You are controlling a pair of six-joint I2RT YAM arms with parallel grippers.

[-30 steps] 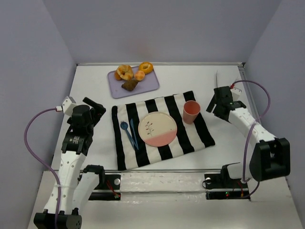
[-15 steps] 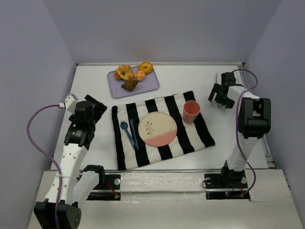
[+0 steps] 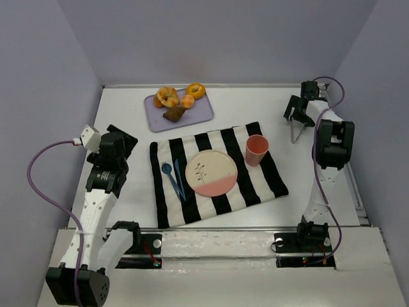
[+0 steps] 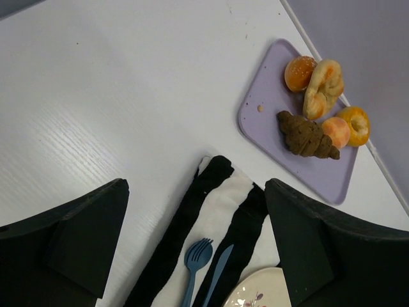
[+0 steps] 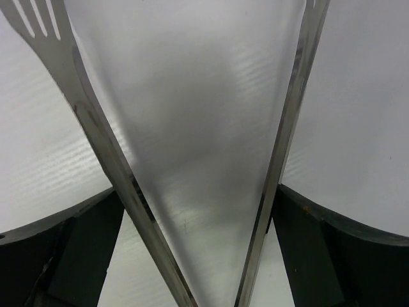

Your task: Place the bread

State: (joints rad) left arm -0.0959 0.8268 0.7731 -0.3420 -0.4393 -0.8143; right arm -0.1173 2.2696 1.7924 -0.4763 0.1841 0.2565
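Your right gripper (image 3: 298,118) at upper right straddles the tongs (image 5: 192,153), fingers spread; your left gripper (image 4: 195,246) is spread at left; bread (image 3: 174,98) sits on the tray (image 3: 201,113), top centre.

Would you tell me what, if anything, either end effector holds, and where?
Right end effector straddles the metal tongs; whether it grips them cannot be told. Left end effector: nothing.

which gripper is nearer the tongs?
Right. The right gripper is directly over the tongs, at the table's far right; the left gripper is far across the striped mat.
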